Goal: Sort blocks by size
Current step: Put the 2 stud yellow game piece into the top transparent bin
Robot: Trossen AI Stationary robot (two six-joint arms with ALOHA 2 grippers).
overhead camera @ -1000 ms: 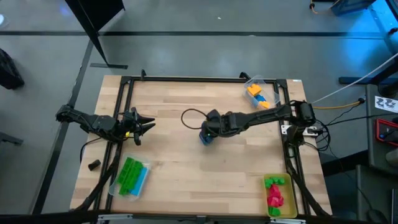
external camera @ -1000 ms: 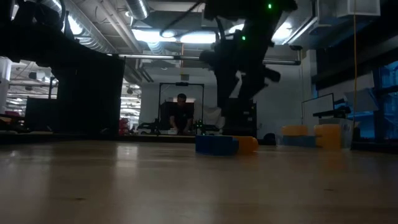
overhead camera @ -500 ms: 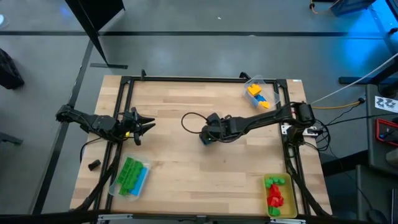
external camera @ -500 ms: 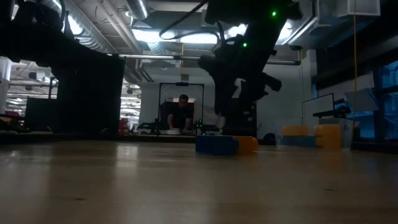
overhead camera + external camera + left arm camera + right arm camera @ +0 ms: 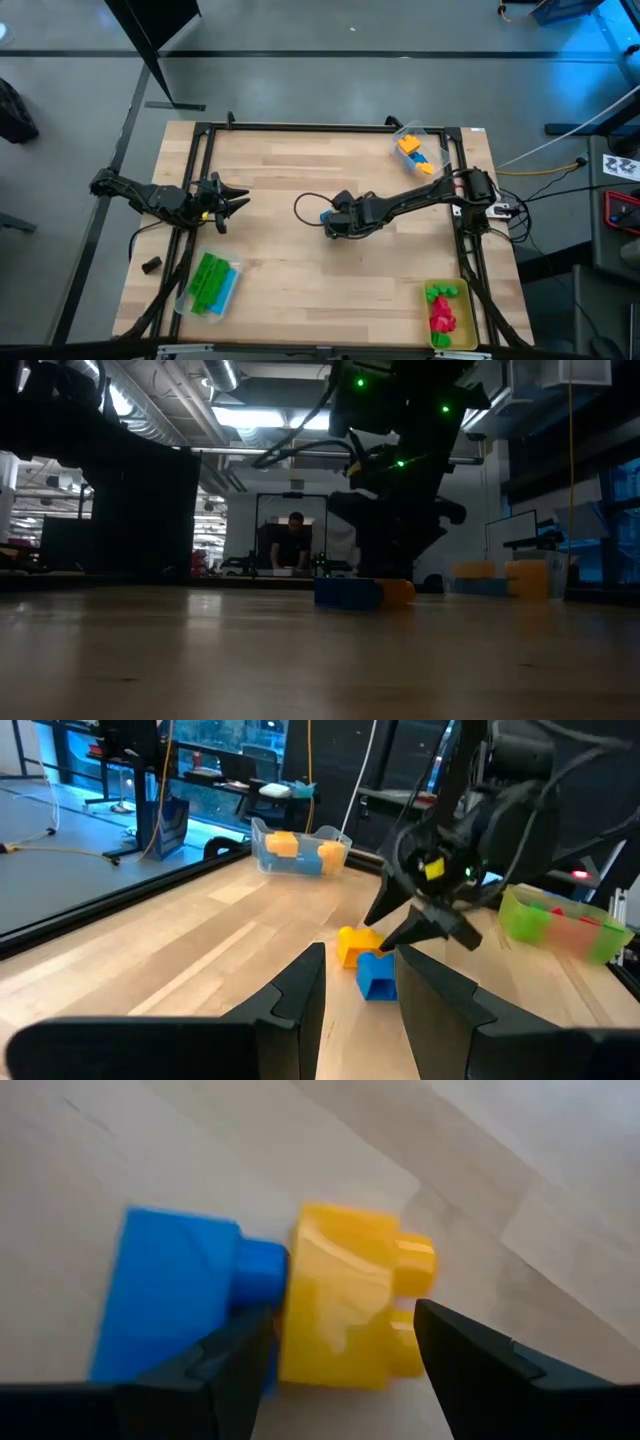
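From above, the right gripper [image 5: 330, 219] reaches to the middle of the pale wooden bench [image 5: 290, 265], low over a small blue studded plastic brick [image 5: 325, 214] — the gripper body hides most of it. The left gripper [image 5: 236, 199] waits near the left edge, jaws standing apart with nothing between them. A clear plastic tray of long green bricks [image 5: 210, 284] lies at the near-left corner, a clear tray with yellow-orange and blue bricks [image 5: 416, 152] at the far-right edge, and a yellow-green tray of red and green bricks [image 5: 446, 315] at the near-right corner. The planks between the trays lie bare, with open room on every side of the right gripper.

At bench height, the blue brick [image 5: 346, 592] and a small yellow-orange studded brick [image 5: 398, 592] sit side by side on the planks, the dark right arm [image 5: 400, 490] hanging just above them. A person [image 5: 293, 544] stands far back in the room.

The left wrist camera looks past its own spread fingers [image 5: 298, 988] at the two bricks touching, yellow-orange one [image 5: 356, 944] behind the blue [image 5: 377, 973], with the right gripper [image 5: 415, 915] right over them.

The right wrist camera shows the blue brick [image 5: 175, 1295] stud-to-face against the yellow-orange brick [image 5: 345, 1310] — the jaws open, straddling the yellow-orange one without clamping it.
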